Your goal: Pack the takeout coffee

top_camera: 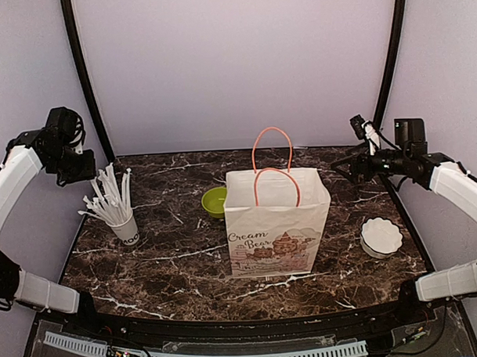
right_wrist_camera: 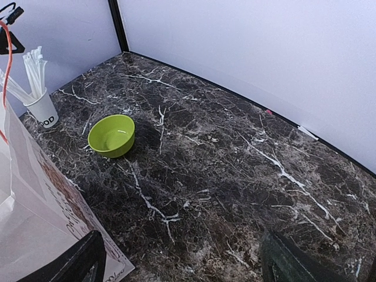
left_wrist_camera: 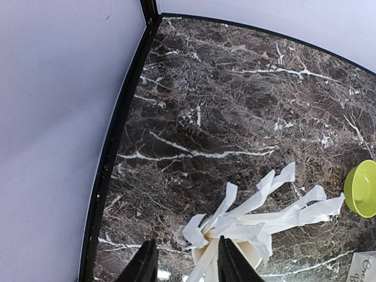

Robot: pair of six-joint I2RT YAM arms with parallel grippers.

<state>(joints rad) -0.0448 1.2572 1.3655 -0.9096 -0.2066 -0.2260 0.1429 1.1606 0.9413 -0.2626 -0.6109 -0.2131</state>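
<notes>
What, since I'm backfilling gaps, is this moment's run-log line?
left fingers: open, empty, near straw cup | right fingers: open, empty | paper bag: upright | coffee: unseen

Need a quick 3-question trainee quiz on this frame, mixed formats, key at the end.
1. True or false: the paper bag stands upright between the straw cup and the white dish.
2. Nearest the bag: A) lime-green bowl B) straw cup C) white dish?
3. Fill in: the left claw and right claw are both ___.
Key: 1 true; 2 A; 3 open.
</notes>
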